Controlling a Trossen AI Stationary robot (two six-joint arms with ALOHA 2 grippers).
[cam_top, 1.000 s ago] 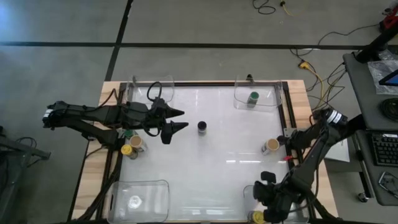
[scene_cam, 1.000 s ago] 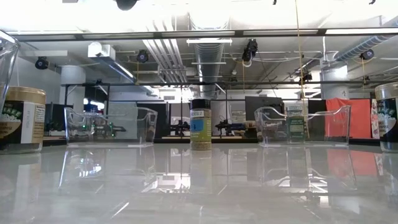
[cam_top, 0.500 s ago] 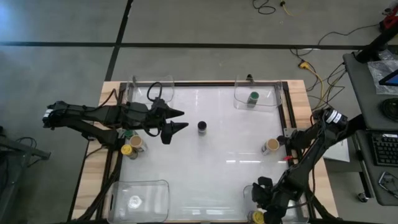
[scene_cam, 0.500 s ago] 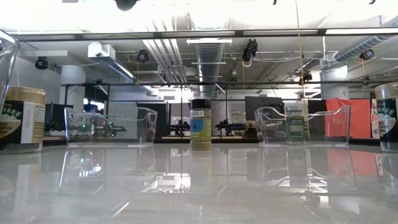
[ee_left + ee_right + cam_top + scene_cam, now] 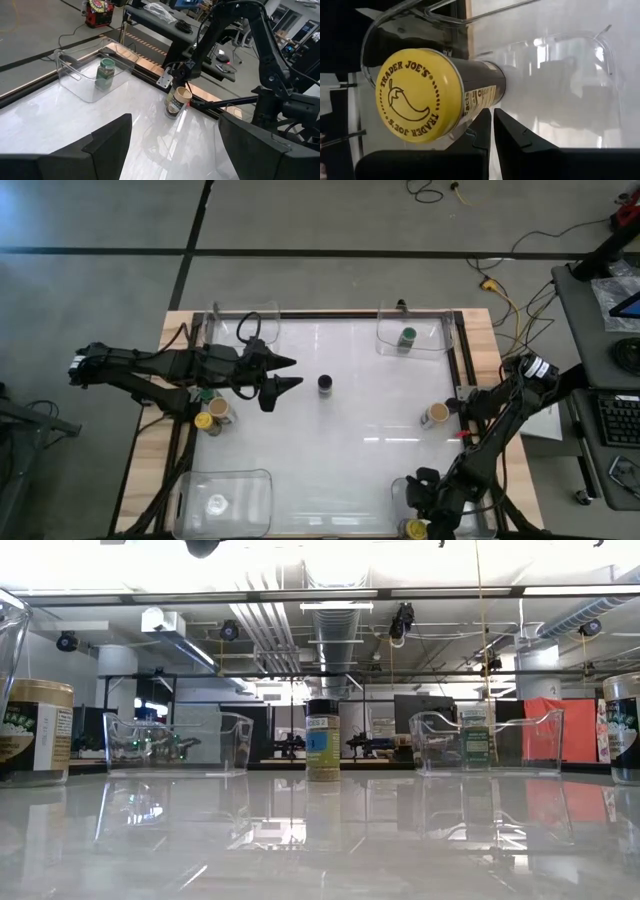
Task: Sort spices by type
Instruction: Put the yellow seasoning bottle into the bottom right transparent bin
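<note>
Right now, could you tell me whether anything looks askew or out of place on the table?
Nothing looks askew: the yellow-lidded jar stands upright in the clear tub beside the shut right gripper. The black-lidded jar stands upright mid-table.

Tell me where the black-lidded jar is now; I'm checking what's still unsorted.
In the high view the black-lidded jar stands alone mid-table, just right of the open left gripper, outside every tub.
</note>
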